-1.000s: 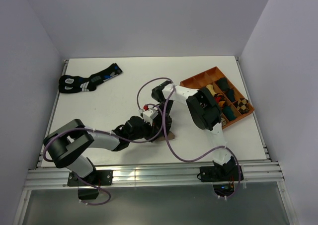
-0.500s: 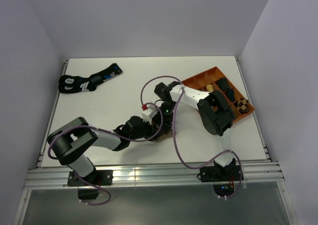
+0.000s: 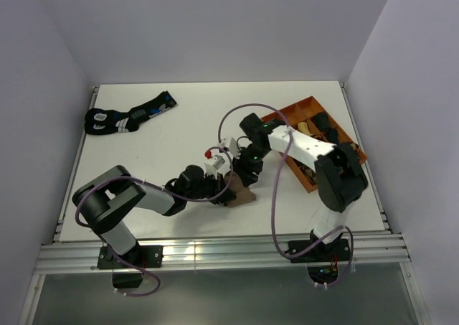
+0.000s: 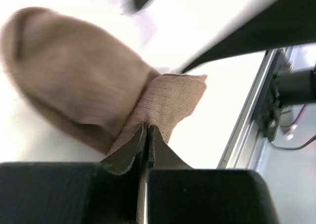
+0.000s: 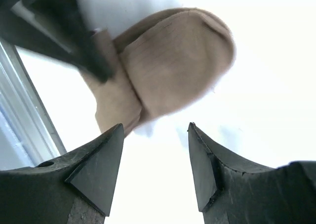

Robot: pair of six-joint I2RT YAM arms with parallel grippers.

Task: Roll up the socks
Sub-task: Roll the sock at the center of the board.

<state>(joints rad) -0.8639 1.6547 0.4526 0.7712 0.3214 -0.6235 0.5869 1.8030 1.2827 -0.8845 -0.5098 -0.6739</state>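
Note:
The tan-brown sock (image 3: 241, 194) lies bunched on the table near the front middle. In the left wrist view it is a rounded roll (image 4: 69, 80) with a loose flap (image 4: 170, 100). My left gripper (image 4: 147, 127) is shut on that flap; it shows in the top view (image 3: 228, 189). My right gripper (image 5: 155, 130) is open and empty, just above the table beside the tan roll (image 5: 173, 61); in the top view (image 3: 247, 168) it is right behind the sock. No maroon-and-white cuff shows, and the white striped sock is out of view.
A pair of black socks with blue and white marks (image 3: 125, 117) lies at the back left. An orange compartment tray (image 3: 287, 115) with rolled bundles stands at the right, partly under my right arm. The table's metal front rail (image 3: 215, 250) runs in front of the grippers.
My right arm has swung to the right and its gripper has come off the sock. The tan sock now shows beside the left gripper, which has barely moved.

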